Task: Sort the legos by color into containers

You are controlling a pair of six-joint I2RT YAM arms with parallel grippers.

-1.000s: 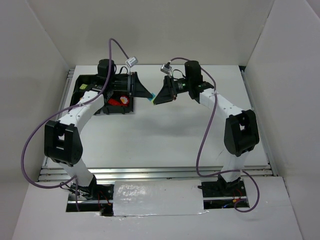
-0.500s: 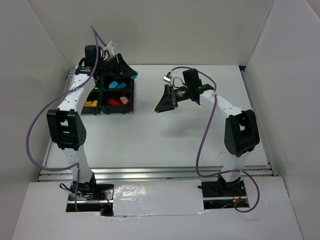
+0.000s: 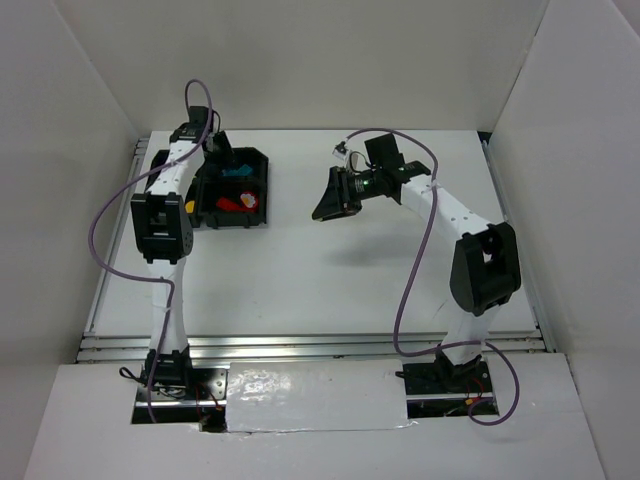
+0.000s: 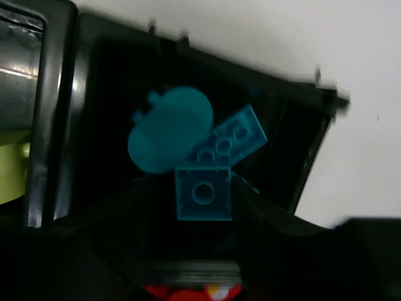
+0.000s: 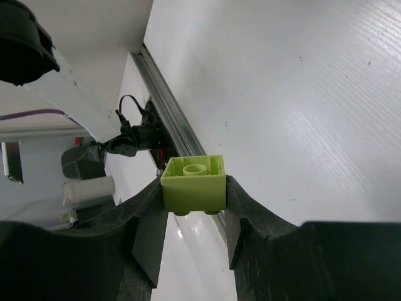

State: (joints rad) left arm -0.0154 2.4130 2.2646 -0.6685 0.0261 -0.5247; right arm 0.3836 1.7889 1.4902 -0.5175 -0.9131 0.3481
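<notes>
The black tray (image 3: pixel 267 195) of containers sits at the far left of the table. My left gripper (image 3: pixel 224 155) hangs over its far right compartment, jaws open. In the left wrist view a square teal lego (image 4: pixel 202 194) shows its underside between the spread fingertips of that gripper (image 4: pixel 192 216), above a rounded teal piece (image 4: pixel 169 128) and a flat teal brick (image 4: pixel 241 133). Red legos (image 3: pixel 240 203) fill the compartment nearer me and a yellow one (image 3: pixel 190 206) lies to their left. My right gripper (image 3: pixel 324 207) hovers mid-table, shut on a lime-green lego (image 5: pixel 194 183).
A lime-green piece (image 4: pixel 9 175) shows past the tray's divider wall (image 4: pixel 56 125). White walls close in the table on three sides. A metal rail (image 3: pixel 320 345) runs along the near edge. Purple cables (image 3: pixel 410 270) loop off both arms.
My left arm swung from the table's middle to the tray's far compartment with the teal lego, and its jaws have opened. The right gripper kept its lime-green lego and moved lower.
</notes>
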